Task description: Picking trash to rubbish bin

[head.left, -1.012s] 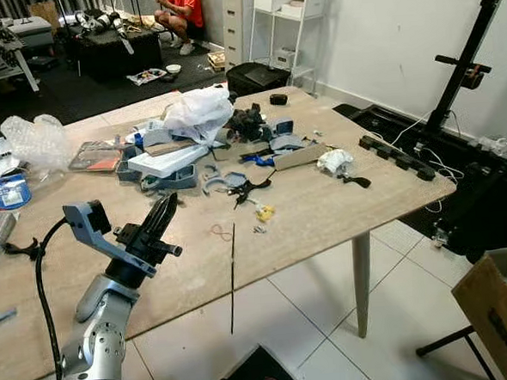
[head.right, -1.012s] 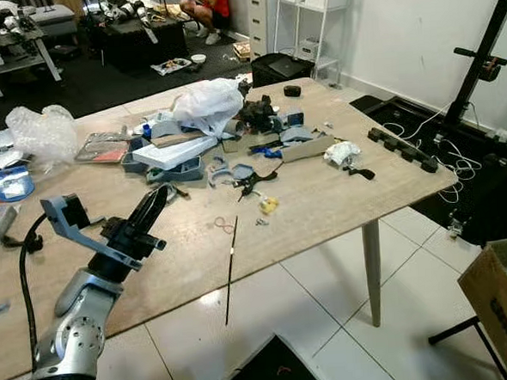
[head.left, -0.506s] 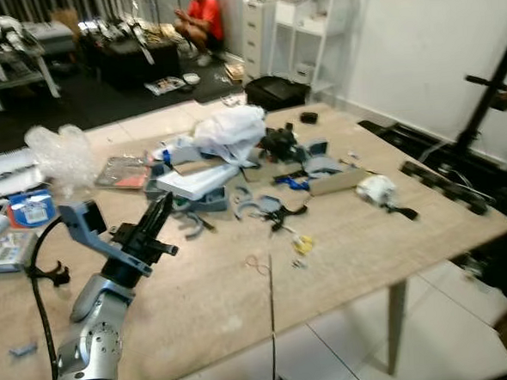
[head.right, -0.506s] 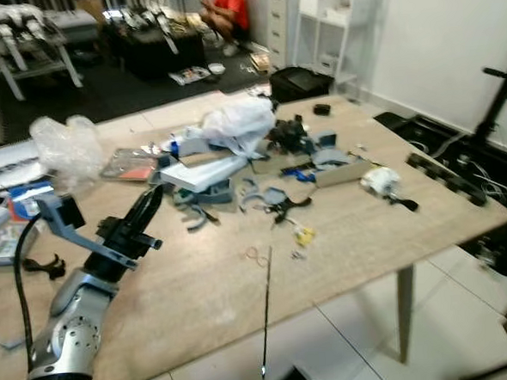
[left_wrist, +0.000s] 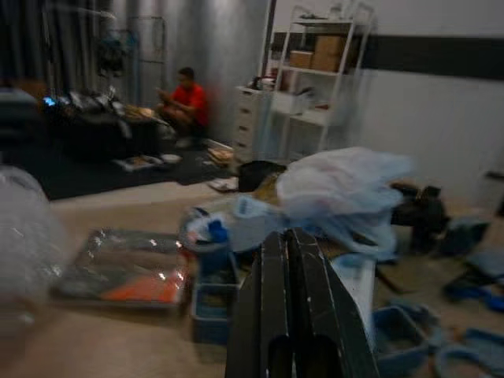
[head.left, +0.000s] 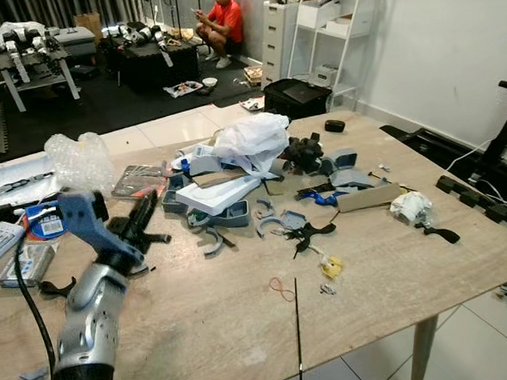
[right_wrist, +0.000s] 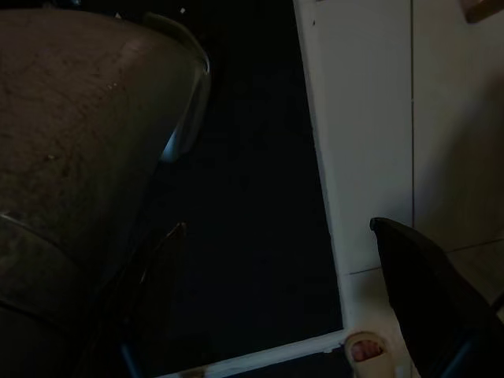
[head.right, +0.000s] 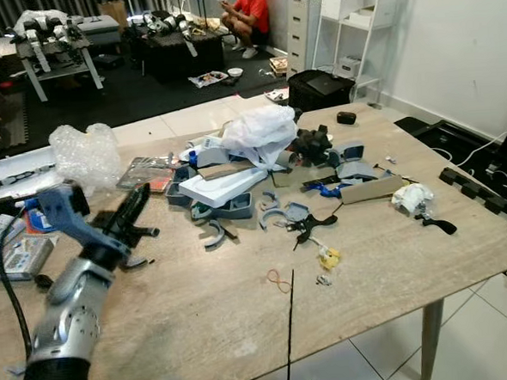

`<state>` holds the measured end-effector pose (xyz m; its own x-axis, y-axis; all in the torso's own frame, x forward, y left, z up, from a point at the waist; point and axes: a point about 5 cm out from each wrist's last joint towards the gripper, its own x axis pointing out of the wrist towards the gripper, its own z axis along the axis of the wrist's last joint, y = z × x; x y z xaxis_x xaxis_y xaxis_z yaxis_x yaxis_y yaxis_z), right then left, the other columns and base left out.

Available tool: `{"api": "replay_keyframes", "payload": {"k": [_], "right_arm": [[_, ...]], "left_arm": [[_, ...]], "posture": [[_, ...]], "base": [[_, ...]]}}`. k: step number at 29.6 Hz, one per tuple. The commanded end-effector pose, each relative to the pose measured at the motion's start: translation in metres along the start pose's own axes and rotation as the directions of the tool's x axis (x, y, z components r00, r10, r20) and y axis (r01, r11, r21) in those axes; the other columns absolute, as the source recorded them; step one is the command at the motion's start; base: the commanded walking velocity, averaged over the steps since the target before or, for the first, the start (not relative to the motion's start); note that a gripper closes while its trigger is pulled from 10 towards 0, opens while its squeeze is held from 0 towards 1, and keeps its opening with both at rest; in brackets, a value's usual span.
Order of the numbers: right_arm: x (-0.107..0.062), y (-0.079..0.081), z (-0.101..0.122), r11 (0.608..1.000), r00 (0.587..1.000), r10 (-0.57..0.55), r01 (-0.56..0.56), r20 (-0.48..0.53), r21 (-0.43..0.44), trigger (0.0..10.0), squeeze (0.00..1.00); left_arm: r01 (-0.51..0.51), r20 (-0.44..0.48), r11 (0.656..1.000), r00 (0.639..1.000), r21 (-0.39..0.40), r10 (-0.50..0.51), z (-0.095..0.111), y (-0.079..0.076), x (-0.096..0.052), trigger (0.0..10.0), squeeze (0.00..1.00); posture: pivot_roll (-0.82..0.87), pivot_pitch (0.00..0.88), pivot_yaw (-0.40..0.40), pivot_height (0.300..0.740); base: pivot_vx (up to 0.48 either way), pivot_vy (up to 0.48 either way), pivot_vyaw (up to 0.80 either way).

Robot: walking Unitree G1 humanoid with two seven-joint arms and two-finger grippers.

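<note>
A wooden table (head.left: 396, 267) is strewn with litter: a white plastic bag (head.left: 252, 138), a wad of bubble wrap (head.left: 78, 160), a crumpled white paper (head.left: 409, 206), a small yellow scrap (head.left: 331, 267) and a red rubber band (head.left: 281, 286). My left gripper (head.left: 149, 199) hovers shut and empty over the table's left part, pointing at the blue trays (head.left: 225, 213) and the bag (left_wrist: 346, 185). In the left wrist view its fingers (left_wrist: 276, 307) lie pressed together. My right gripper (right_wrist: 283, 307) hangs low in the dark, fingers apart mostly over a black panel beside pale floor tiles.
A thin black rod (head.left: 298, 334) sticks out over the table's front edge. Small boxes and packets (head.left: 21, 260) lie at the left. Behind the table stand a black case (head.left: 298, 97) and white shelves (head.left: 321, 31); a person in red (head.left: 226, 19) sits beyond. A sandalled toe (right_wrist: 364, 349) is by my right gripper.
The camera has swung and closed in, so the table sits lower and wider in view. My left arm has lifted slightly and stays shut. Nothing on the table has moved.
</note>
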<state>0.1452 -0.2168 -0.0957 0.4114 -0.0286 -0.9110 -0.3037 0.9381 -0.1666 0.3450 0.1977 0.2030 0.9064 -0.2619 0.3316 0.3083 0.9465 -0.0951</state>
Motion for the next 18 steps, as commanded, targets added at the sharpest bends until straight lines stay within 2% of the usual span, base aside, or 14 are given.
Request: {"api": "replay_keyframes", "payload": {"k": [1,3,6,9,18], "right_arm": [[-0.001,0.005,-0.011,1.0,1.0,0.012,-0.012,-0.029,0.004,10.0,0.0],[-0.001,0.006,-0.012,1.0,0.999,0.013,-0.013,-0.031,0.006,10.0,0.0],[-0.001,0.01,-0.018,1.0,0.999,0.021,-0.02,-0.042,0.01,10.0,0.0],[-0.002,0.012,-0.023,1.0,0.998,0.024,-0.023,-0.054,0.01,10.0,0.0],[-0.004,0.013,-0.031,1.0,0.997,0.025,-0.024,-0.068,0.011,10.0,0.0]], "left_arm": [[-0.003,-0.048,0.998,0.999,0.069,0.006,-0.005,-0.002,0.003,10.0,0.98],[-0.007,-0.055,0.996,0.998,0.092,0.012,-0.005,-0.003,0.004,10.0,1.0],[-0.038,-0.101,0.978,0.993,0.207,0.06,-0.008,-0.001,0.007,10.0,1.0],[-0.096,-0.12,0.965,0.985,0.243,0.128,-0.01,0.007,0.007,10.0,1.0],[-0.186,-0.146,0.924,0.958,0.334,0.246,-0.007,0.024,0.01,10.0,1.0]], "posture": [[-0.09,0.148,0.045,0.74],[-0.09,0.149,0.046,0.74],[-0.1,0.165,0.051,0.74],[-0.1,0.174,0.052,0.74],[-0.1,0.2,0.059,0.74]], "base": [[0.0,0.0,0.0],[0.0,0.0,0.0],[0.0,0.0,0.0],[0.0,0.0,0.0],[0.0,0.0,0.0]]}}
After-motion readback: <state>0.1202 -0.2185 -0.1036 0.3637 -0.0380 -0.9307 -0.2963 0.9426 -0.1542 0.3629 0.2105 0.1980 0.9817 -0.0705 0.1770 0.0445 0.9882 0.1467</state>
